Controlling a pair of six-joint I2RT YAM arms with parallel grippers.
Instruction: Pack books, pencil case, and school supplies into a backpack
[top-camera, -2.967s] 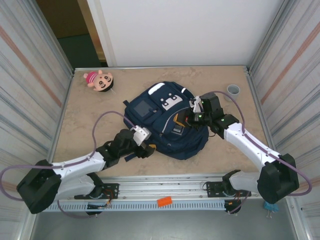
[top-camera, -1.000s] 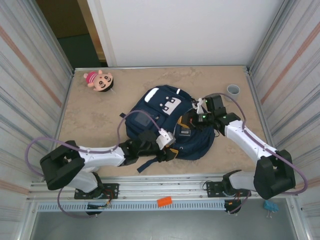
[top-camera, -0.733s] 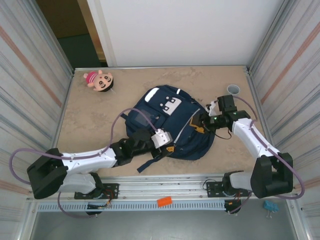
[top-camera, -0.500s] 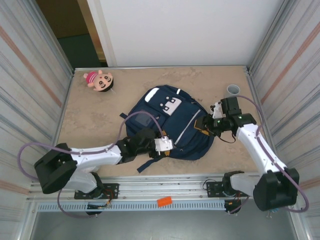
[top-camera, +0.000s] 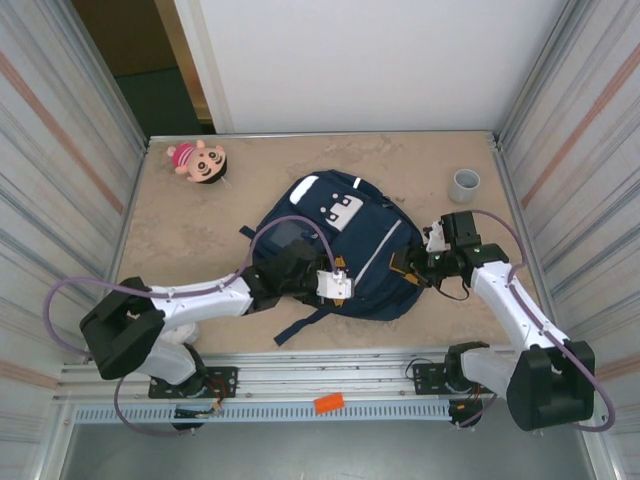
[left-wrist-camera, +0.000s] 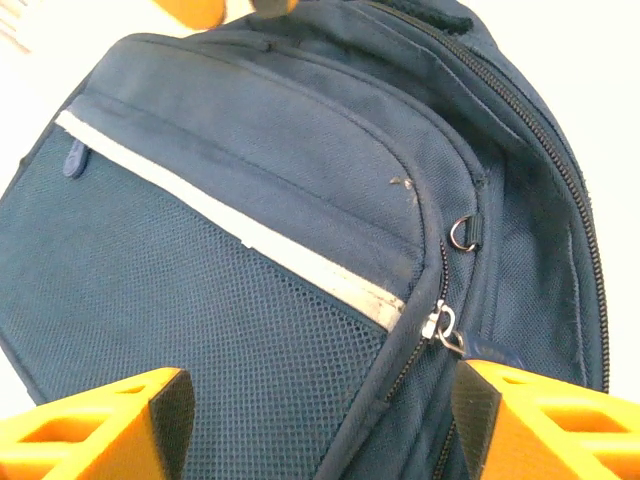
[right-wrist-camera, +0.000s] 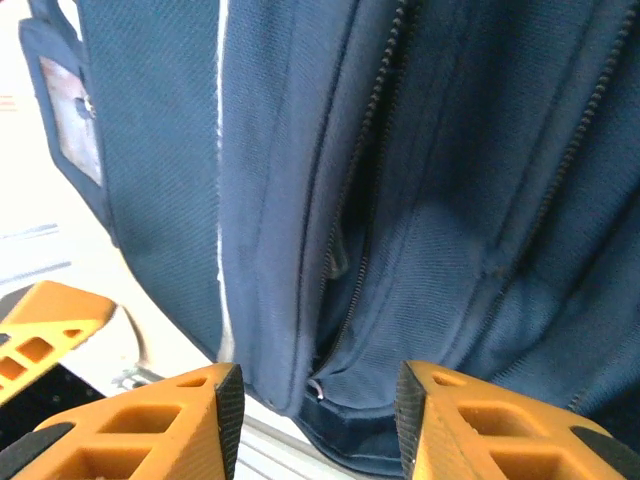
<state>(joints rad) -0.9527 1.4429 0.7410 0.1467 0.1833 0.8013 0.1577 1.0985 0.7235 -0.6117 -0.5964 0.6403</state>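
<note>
1. The navy backpack lies flat in the middle of the counter, front side up. Its white patches are toward the far wall and a loose strap trails toward the near edge.
2. The left arm reaches in from the near left corner, across the bag's near left part. The left fingers hover over the bag's front panel.
3. In the left wrist view, the two orange tips stand wide apart with nothing between them. They are open and hold nothing.
4. Below those tips the left wrist view shows a mesh pocket crossed by a pale strip. A metal zip pull sits where the strip ends, and a small metal ring is just above it.
5. The right arm comes in from the near right corner. The right fingers point at the bag's right edge, close to the fabric.
6. In the right wrist view, the orange tips are parted with a clear gap and grip nothing. Navy fabric lies beyond them, with a zip line running lengthwise. From here I cannot tell whether that zip is fully shut.
7. A pink doll lies at the far left corner of the counter, well apart from the bag.
8. A grey cup stands upright near the far right corner, beyond the right arm's wrist.
</note>
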